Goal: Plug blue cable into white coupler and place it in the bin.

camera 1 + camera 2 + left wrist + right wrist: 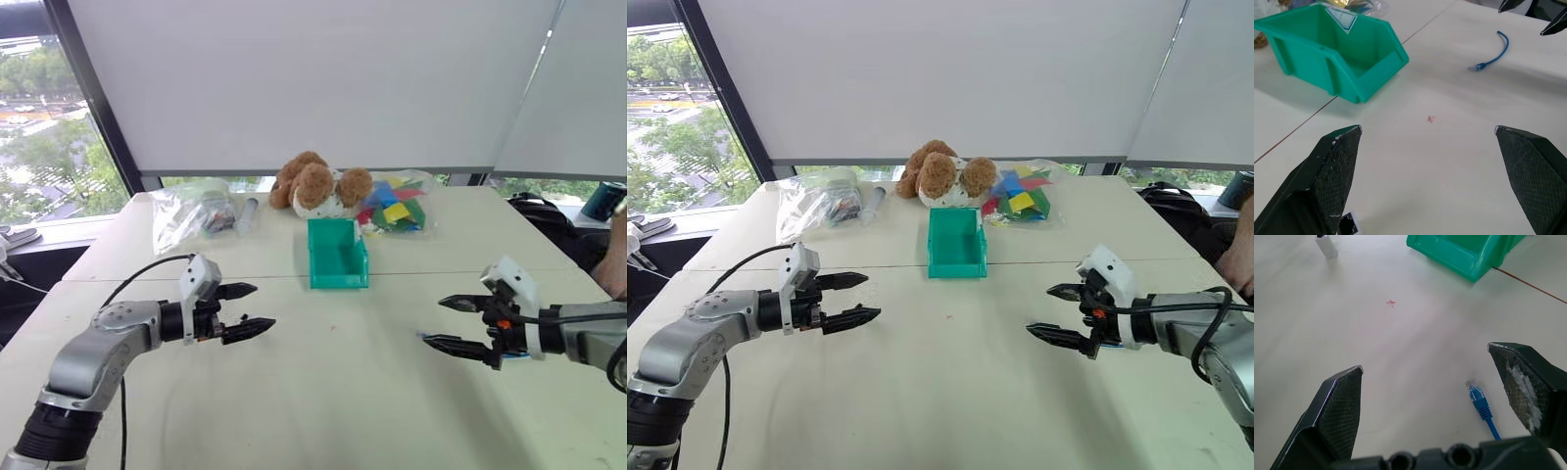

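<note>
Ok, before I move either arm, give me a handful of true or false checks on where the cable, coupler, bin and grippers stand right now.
1. The blue cable lies on the table, held by nothing. True.
2. The bin already holds the cable. False: it looks empty, and the cable lies near the right gripper.
3. Both grippers are open. True: the left gripper also holds nothing.
4. The cable is plugged into the white coupler. False: its plug end is free, and the coupler lies apart from it.
5. The stuffed dog sits inside the bin. False: it lies behind it.
</note>
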### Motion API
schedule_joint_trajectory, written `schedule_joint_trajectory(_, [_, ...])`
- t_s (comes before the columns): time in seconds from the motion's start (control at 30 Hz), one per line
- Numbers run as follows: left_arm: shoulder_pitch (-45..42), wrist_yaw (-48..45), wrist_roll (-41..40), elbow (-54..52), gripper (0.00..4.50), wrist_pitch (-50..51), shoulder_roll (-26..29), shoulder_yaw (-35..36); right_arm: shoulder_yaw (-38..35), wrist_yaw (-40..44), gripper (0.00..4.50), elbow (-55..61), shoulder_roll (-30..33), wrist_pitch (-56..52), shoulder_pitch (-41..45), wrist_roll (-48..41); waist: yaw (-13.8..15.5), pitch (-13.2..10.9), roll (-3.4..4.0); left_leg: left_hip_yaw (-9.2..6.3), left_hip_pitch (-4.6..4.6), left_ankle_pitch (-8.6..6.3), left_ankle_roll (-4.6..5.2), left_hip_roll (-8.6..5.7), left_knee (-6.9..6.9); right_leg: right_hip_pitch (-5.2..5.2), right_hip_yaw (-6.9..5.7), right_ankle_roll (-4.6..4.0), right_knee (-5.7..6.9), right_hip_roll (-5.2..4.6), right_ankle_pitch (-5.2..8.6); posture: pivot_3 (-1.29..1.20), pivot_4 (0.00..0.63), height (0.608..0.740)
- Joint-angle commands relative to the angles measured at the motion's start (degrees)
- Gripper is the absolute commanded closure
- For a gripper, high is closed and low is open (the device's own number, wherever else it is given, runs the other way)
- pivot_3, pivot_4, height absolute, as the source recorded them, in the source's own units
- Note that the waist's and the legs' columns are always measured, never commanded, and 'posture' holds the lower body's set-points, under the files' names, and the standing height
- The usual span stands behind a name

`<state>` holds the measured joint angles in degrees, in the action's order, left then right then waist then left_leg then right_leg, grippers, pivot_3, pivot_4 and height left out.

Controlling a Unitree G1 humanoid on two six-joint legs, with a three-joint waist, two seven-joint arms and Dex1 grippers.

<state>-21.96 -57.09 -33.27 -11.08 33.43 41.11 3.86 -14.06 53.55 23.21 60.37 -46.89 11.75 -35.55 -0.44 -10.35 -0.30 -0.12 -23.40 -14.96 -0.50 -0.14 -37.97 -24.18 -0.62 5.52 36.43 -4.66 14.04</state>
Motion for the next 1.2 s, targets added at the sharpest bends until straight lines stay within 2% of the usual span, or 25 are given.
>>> schedule_joint_trajectory(0.03, [-0.15,0.40,-1.36,-2.14,0.00,0.37,0.50,2.23,-2.48,0.74,0.03,0.69,1.38,0.96,-0.11,0.12,0.01,0.00,0.00,0.00,0.00,0.00,0.00,0.00,0.00,0.00,0.00,0.00,0.00,0.00,0.00,0.00,0.150,0.740])
schedule_joint_trajectory(0.33, [-0.34,-0.04,-2.72,-3.94,0.00,2.00,1.12,1.73,-8.32,0.75,0.03,3.76,1.58,-0.92,-5.38,-0.76,0.19,0.00,0.00,0.01,0.00,0.00,0.00,0.00,0.00,0.01,0.00,0.00,0.00,0.00,0.00,0.00,0.150,0.740])
schedule_joint_trajectory(0.67, [-1.67,-0.11,-3.49,-4.52,0.00,3.08,1.77,2.02,-13.21,-2.23,0.03,7.68,-0.95,-2.10,-11.19,-1.73,0.74,0.00,-0.01,0.03,0.01,0.00,0.01,-0.01,-0.01,0.03,0.02,0.00,-0.01,0.01,0.00,0.00,0.150,0.740])
schedule_joint_trajectory(0.93, [-2.79,-2.14,-2.36,-1.77,0.00,1.41,0.95,-0.09,-11.32,-3.90,0.03,7.50,-1.98,3.34,-18.35,4.61,1.19,0.01,-0.02,0.07,0.02,-0.01,0.01,-0.04,-0.07,0.09,0.03,-0.01,-0.04,0.01,0.01,0.00,0.150,0.740])
schedule_joint_trajectory(1.03, [-3.53,-1.97,-1.62,-1.06,0.00,0.87,0.31,-0.68,-9.83,-2.08,0.03,4.23,-1.30,6.43,-18.45,6.46,1.14,0.01,-0.02,0.06,0.03,-0.01,0.01,-0.04,-0.07,0.10,0.04,-0.01,-0.04,0.02,0.01,0.00,0.150,0.740])
schedule_joint_trajectory(1.2, [-3.64,-1.43,-0.26,-0.82,0.00,0.27,-1.63,-2.30,-4.05,2.96,0.03,-7.47,-1.20,14.27,-14.98,10.20,1.10,0.02,-0.03,0.10,0.12,-0.01,0.01,-0.07,-0.10,0.22,0.04,-0.02,-0.07,0.03,0.01,0.00,0.150,0.740])
